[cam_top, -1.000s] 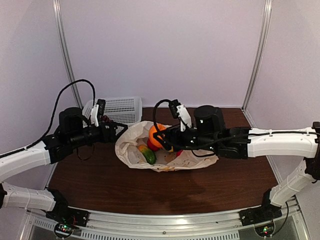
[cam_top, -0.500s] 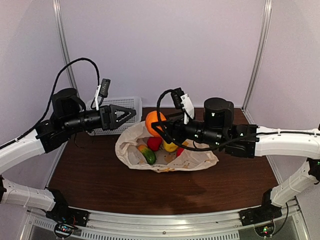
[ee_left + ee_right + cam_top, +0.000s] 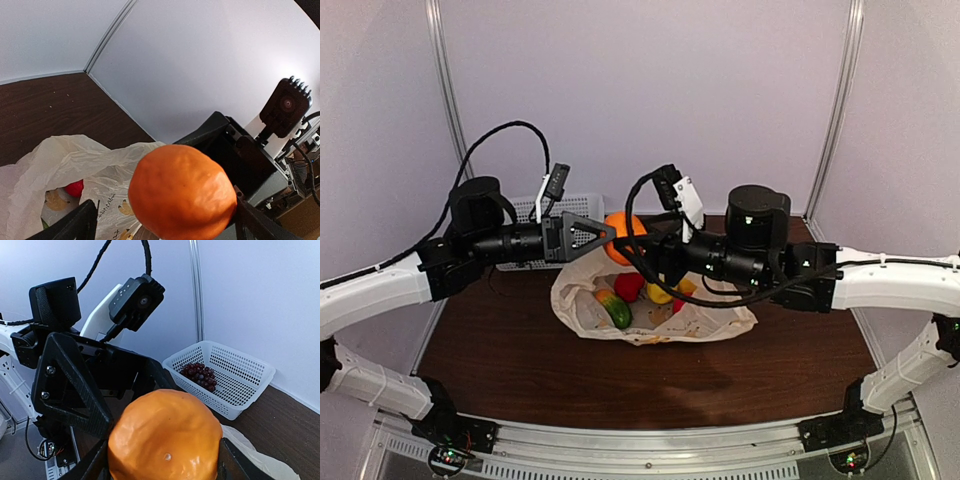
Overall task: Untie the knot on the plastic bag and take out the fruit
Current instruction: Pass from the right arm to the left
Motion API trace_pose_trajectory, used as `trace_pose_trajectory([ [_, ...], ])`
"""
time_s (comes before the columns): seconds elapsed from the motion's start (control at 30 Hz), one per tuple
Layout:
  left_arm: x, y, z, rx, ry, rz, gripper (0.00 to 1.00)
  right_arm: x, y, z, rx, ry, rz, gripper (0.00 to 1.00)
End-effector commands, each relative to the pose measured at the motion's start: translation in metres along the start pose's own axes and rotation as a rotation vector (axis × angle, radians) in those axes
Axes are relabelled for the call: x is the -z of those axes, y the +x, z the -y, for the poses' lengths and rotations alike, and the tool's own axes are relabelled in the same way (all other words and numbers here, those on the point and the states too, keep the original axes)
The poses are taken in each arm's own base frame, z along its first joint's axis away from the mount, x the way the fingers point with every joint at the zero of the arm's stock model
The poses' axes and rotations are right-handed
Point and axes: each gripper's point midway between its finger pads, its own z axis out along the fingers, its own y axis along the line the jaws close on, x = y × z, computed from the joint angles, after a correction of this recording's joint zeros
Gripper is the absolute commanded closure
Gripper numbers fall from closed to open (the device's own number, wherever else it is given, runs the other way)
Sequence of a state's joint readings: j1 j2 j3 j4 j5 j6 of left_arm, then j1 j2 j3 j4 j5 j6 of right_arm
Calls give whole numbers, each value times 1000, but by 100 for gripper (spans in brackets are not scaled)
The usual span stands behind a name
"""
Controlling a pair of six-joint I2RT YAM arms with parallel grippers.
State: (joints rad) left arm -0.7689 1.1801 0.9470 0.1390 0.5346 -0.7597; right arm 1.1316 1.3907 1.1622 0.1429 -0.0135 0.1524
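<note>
Right end effector (image 3: 162, 462) clamped on orange fruit (image 3: 165, 437), left end effector (image 3: 165, 227) agape; plastic bag (image 3: 578, 298) lettering (image 3: 107, 211) illegible.

Top view high and far, looking down, wrist views close, facing each other, both on orange fruit (image 3: 182, 192)

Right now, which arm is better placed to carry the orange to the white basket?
Left. The left jaws stand open facing the orange that the right jaws hold, and the basket lies on that side.
</note>
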Motion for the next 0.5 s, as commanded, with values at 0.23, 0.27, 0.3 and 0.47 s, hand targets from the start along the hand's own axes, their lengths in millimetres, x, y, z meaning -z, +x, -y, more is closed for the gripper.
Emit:
trace_pose_trajectory([
  [0.23, -10, -10, 19, 10, 115, 25, 2, -13, -2, -6, 93, 35, -32, 46],
  [0.27, -11, -10, 20, 11, 118, 24, 3, -14, -1, -6, 100, 39, -35, 46],
  [0.3, -12, -9, 19, 14, 119, 23, 4, -15, -1, -7, 106, 40, -38, 46],
  [0.47, -14, -6, 18, 24, 130, 18, 29, -16, 0, -7, 118, 52, -43, 46],
])
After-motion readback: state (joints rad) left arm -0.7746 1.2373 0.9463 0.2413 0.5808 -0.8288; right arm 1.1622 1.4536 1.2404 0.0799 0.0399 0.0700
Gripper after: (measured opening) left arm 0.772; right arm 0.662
